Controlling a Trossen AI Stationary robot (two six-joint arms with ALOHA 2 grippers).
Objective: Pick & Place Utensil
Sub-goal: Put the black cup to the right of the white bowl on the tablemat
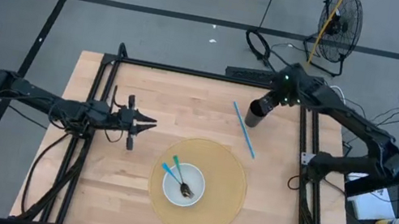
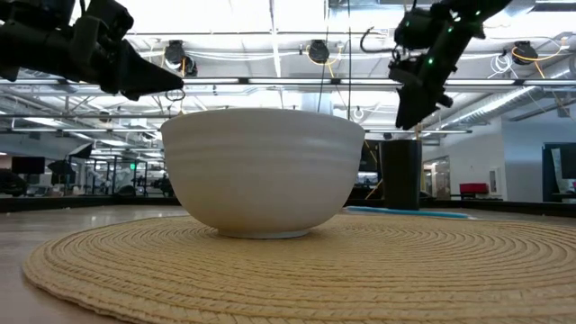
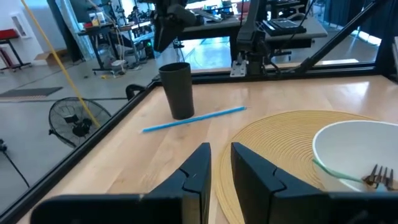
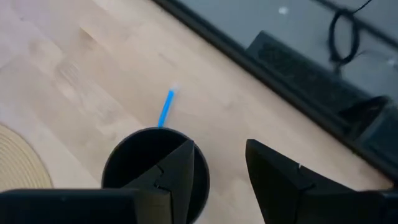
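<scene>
A white bowl stands on a round woven mat near the table's near edge. In it lie a teal-handled utensil and a fork. A blue straw lies flat on the wood beside a black cup, which stands upright. My right gripper is open and hovers just above the cup, one finger over its mouth and one outside its rim. My left gripper hangs above the table left of the mat, pointing toward the right edge, with a narrow gap between its fingers.
The table is bordered by a black metal frame. Bare wood lies between the left gripper and the mat, and between the mat and the cup. Beyond the far right corner a floor fan and cables lie on the floor.
</scene>
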